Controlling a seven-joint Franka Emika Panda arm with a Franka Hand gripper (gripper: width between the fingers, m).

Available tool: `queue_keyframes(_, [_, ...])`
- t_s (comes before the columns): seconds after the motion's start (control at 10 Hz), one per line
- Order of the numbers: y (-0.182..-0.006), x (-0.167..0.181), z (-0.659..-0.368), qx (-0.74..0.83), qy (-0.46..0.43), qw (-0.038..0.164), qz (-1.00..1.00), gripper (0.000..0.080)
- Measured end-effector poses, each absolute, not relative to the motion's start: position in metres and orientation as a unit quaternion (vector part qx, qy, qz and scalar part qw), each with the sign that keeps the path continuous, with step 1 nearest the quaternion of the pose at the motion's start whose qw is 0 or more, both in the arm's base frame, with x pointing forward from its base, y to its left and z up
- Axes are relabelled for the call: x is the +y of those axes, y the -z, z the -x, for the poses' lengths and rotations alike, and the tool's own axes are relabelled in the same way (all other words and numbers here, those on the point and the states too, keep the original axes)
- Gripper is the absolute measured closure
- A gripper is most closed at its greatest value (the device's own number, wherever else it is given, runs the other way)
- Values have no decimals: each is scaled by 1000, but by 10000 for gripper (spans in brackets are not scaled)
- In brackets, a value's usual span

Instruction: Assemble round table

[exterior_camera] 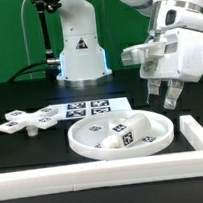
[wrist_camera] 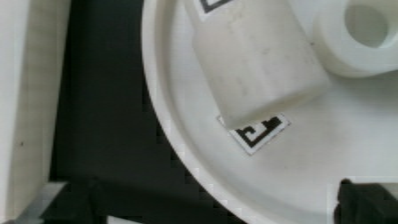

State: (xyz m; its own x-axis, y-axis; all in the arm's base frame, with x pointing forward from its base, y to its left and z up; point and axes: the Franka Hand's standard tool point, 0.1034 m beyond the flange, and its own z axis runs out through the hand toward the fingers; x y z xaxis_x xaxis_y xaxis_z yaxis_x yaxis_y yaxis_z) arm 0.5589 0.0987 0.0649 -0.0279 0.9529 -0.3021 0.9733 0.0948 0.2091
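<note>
The large rimmed round disc point(exterior_camera: 93, 136) lies on the black table, and the short post point(exterior_camera: 126, 135) with its tags rests on its side inside it. Out at the exterior view's left lies the small cross-shaped piece point(exterior_camera: 26, 121). My gripper point(exterior_camera: 164, 99) hangs open just above the disc's rim on the exterior view's right side, touching nothing. The wrist view is filled by the disc point(wrist_camera: 205, 150), showing a square tag point(wrist_camera: 258, 131) and a round boss point(wrist_camera: 356, 35). My gripper point(wrist_camera: 217, 205) holds nothing there, and the dark fingertips point(wrist_camera: 365, 200) stand wide on either side of the rim.
The marker board point(exterior_camera: 87, 108) lies flat behind the disc. A long white border rail point(exterior_camera: 97, 174) runs along the front and turns up the exterior view's right side point(exterior_camera: 199, 132). The arm's white base point(exterior_camera: 82, 53) stands at the back.
</note>
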Motion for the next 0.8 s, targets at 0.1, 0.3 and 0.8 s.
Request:
queue_keyframes(0.1, [-63, 89, -562, 751, 13, 191, -632, 151])
queue_keyframes(0.3, [-62, 77, -558, 756, 60, 214, -616, 151])
queue_keyframes(0.8, [-57, 88, -553, 710, 170, 287, -620, 151])
